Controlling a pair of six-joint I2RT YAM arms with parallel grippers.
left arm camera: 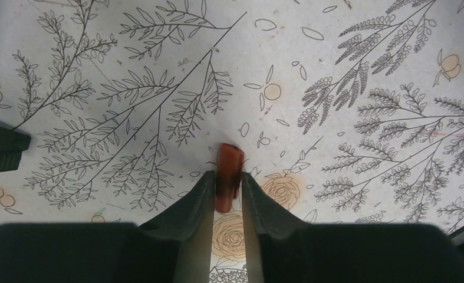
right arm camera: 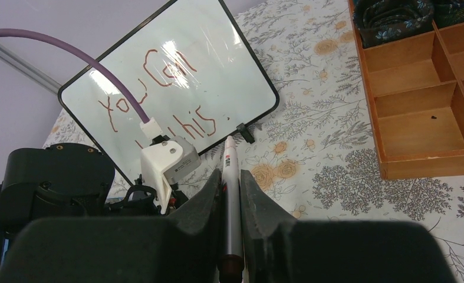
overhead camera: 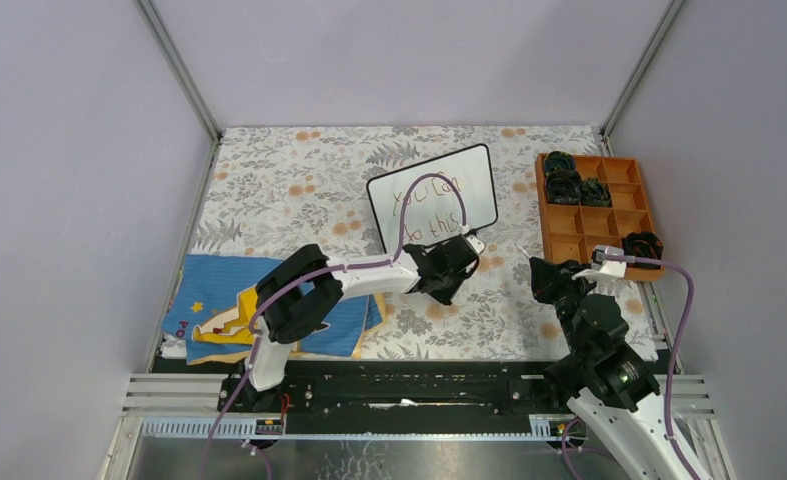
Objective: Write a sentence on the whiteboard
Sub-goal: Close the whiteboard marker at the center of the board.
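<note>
Apparently the writing was done: the sentence (right arm camera: 158,88) filled the whiteboard (overhead camera: 469,170), propped mid-table. Right gripper (right arm camera: 231,177) was clamped on the marker (right arm camera: 228,153), left gripper (left arm camera: 227,177) on a reddish cap (left arm camera: 229,156). Next, I'd judge, recapping — needs marker and cap aligned.

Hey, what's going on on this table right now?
The small white, black-framed whiteboard already carries the reddish-brown handwritten words "You Can do this". The right gripper is shut on a slim white marker pen that points toward the board. The left gripper pinches a small reddish-brown piece, probably the cap, over the floral tablecloth.
</note>
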